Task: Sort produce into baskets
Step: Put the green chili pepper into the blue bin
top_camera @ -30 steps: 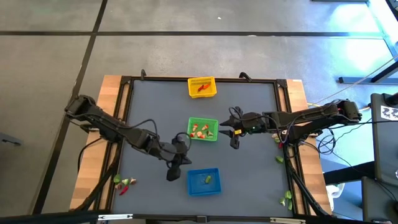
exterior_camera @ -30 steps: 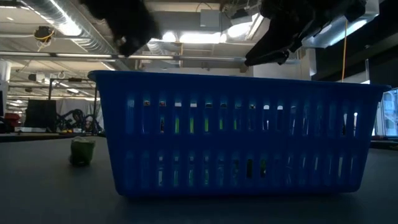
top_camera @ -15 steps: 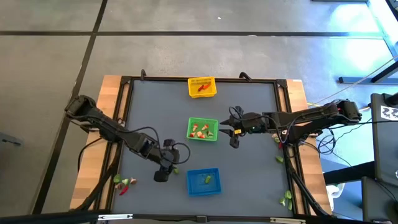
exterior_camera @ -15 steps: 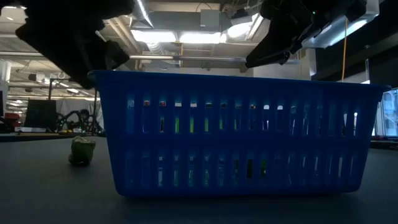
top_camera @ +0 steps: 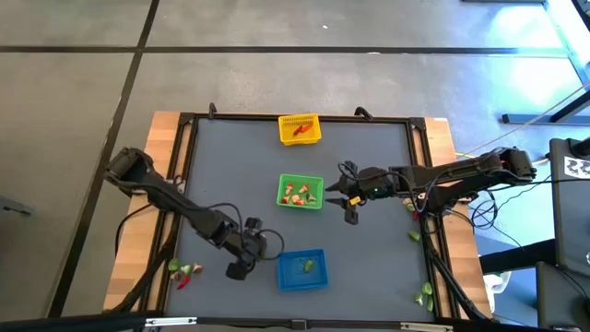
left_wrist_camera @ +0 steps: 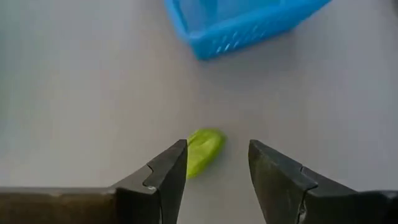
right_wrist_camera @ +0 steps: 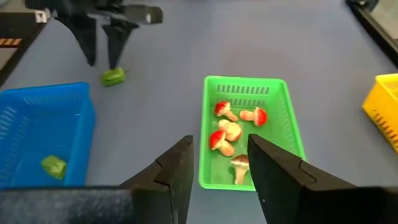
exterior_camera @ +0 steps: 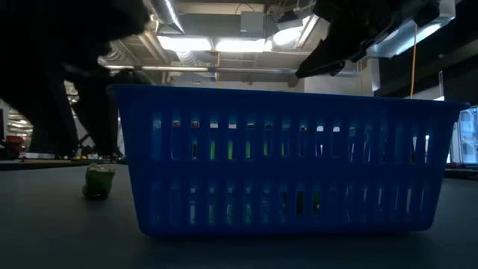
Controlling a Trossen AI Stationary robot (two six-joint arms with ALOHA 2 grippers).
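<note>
on your far left, at the front corner of the tabletop (top_camera: 221, 157), a small heap of red and green produce (top_camera: 183, 272) waits untouched. next comes your left gripper (top_camera: 238, 268), low over the tabletop just left of the blue basket (top_camera: 301, 269), its fingers (left_wrist_camera: 163, 173) apart and empty. the light green piece (left_wrist_camera: 203, 149) lies on the tabletop straight ahead of that gap, a touch toward one finger and not yet between the tips; its long axis runs slantwise across the opening, so you likely want to advance and square up before closing. the blue basket sits just beyond the piece, so the carry looks short, and this arm is plainly the nearer one. inside the blue basket another green piece (right_wrist_camera: 53, 165) already rests. moving right, the green basket (top_camera: 300, 193) holds red and pale mushroom-like pieces (right_wrist_camera: 228, 127), and the yellow basket (top_camera: 300, 128) at the back holds a red one. the right gripper (top_camera: 346, 203) hovers beside the green basket's right edge, fingers apart, holding nothing. more green bits (top_camera: 425, 293) lie along the right edge.
</note>
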